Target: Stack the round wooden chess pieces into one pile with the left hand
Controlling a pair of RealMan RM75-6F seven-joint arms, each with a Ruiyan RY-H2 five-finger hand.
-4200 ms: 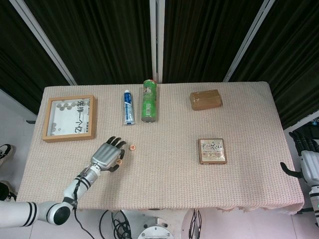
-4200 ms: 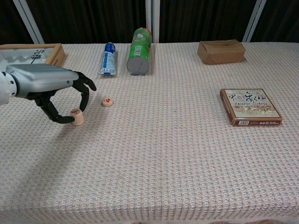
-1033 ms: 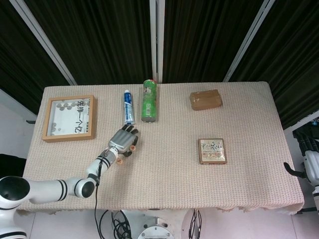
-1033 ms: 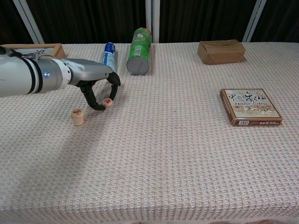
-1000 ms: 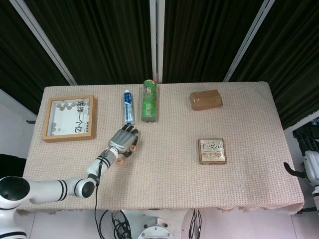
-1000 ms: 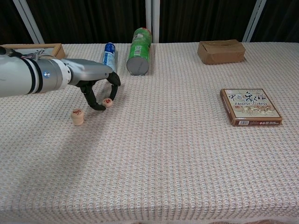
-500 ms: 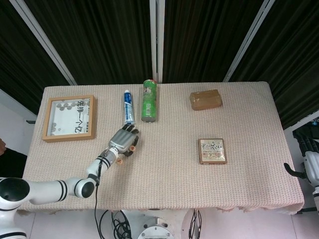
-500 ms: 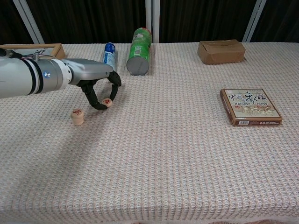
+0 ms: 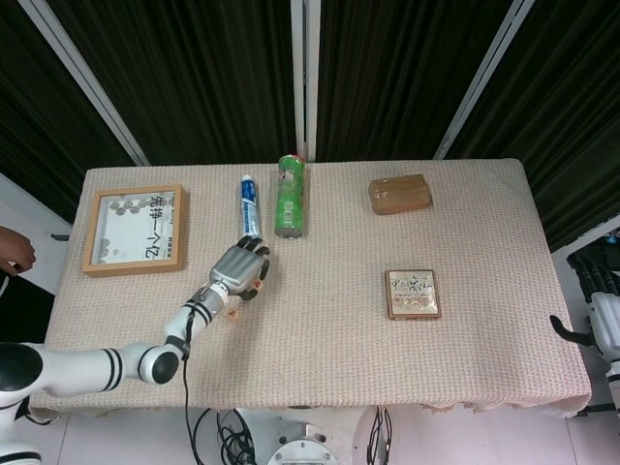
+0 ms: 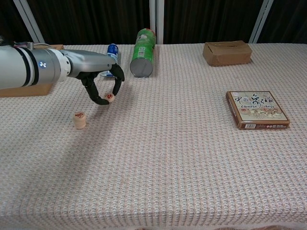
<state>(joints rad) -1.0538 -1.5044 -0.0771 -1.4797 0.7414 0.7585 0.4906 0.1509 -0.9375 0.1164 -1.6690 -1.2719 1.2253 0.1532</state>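
Table edge crops right hand [image 9: 603, 329]; grip unclear.

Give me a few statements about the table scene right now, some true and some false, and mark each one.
1. The left hand pinches a chess piece. True.
2. The green canister stands upright. False: it lies on its side.
3. A small pile of pieces sits on the cloth, apart from the hand. True.
4. The chess box lies left of the toothpaste tube. False: it lies on the right side of the table.
5. The brown cardboard box rests on the chess box. False: the two lie apart.
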